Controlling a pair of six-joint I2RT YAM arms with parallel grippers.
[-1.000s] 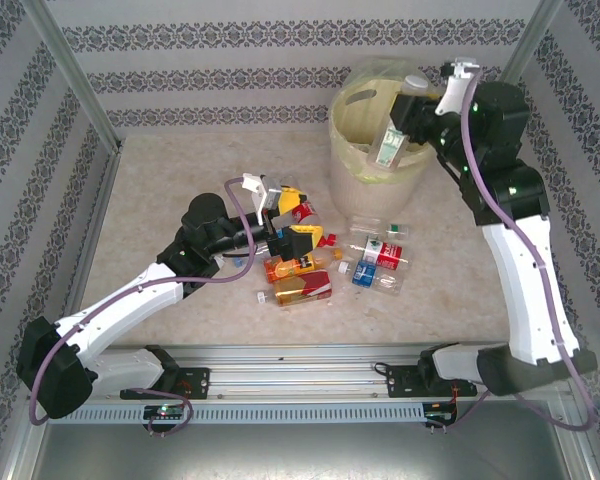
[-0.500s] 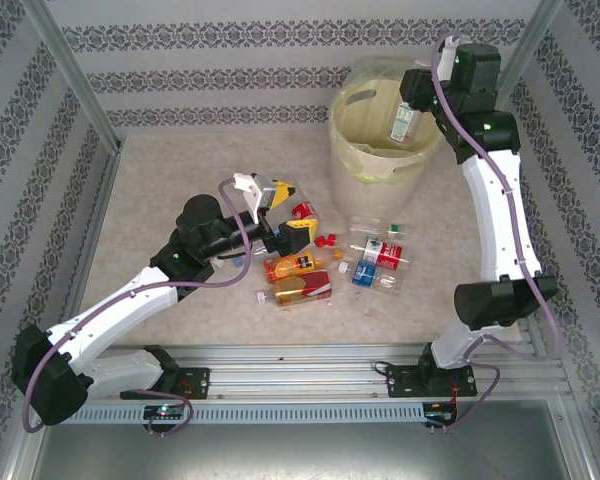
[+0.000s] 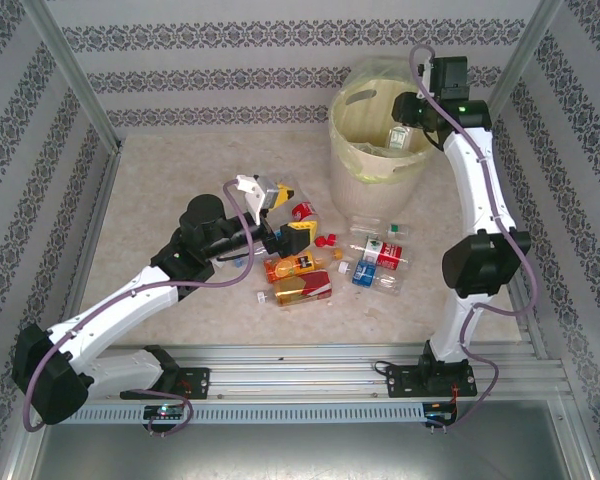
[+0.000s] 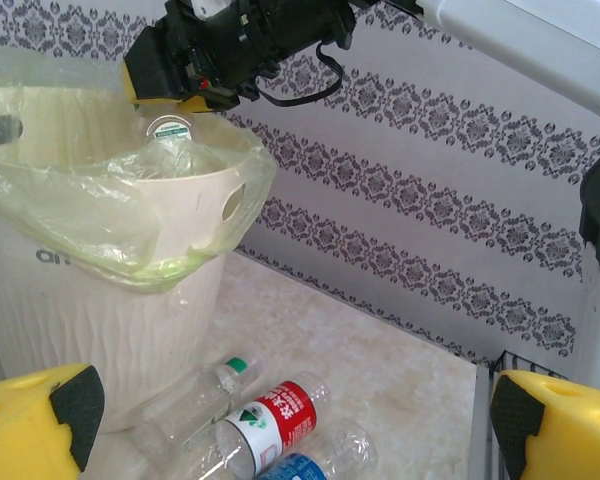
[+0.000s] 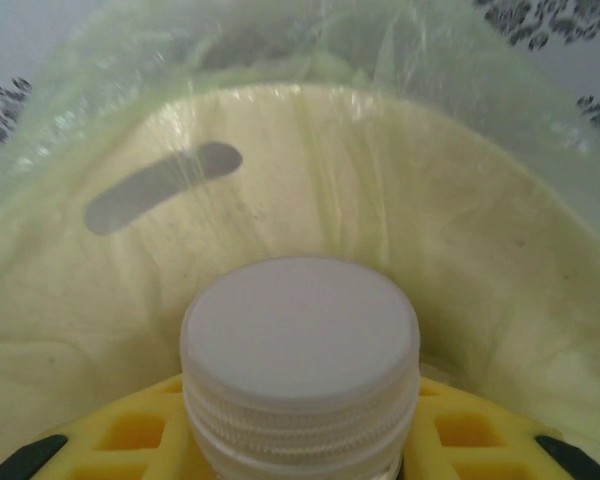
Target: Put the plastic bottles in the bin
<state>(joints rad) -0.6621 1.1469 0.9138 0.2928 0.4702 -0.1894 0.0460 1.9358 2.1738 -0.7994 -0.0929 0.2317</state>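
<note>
The right claw [image 3: 404, 128] is closed on a clear, green-labelled bottle [image 3: 400, 138] and is held over the mouth of the bin [image 3: 365, 180], towards its right rim. In the right wrist view the bottle's white cap [image 5: 300, 345] is seen between the yellow fingers [image 5: 120, 435], with the lined inner wall of the bin beyond it. The step in hand is judged to be the drop. It is best done by first making sure the whole bottle is inside the rim, since the loose liner [image 4: 100, 200] is bunched over the edge and a light bottle could be caught on it or bounced out. The jaws should be opened fully and in one go, so that the bottle is not dragged aside by one finger. The claw should then be lifted straight up, clear of the liner. The left claw [image 3: 288, 213] is spread wide with nothing in it, poised well above the bottles [image 3: 315, 270] lying on the worktop [image 3: 180, 180] near the bin. An outlying one is better picked next, so that the rest are not scattered.
</note>
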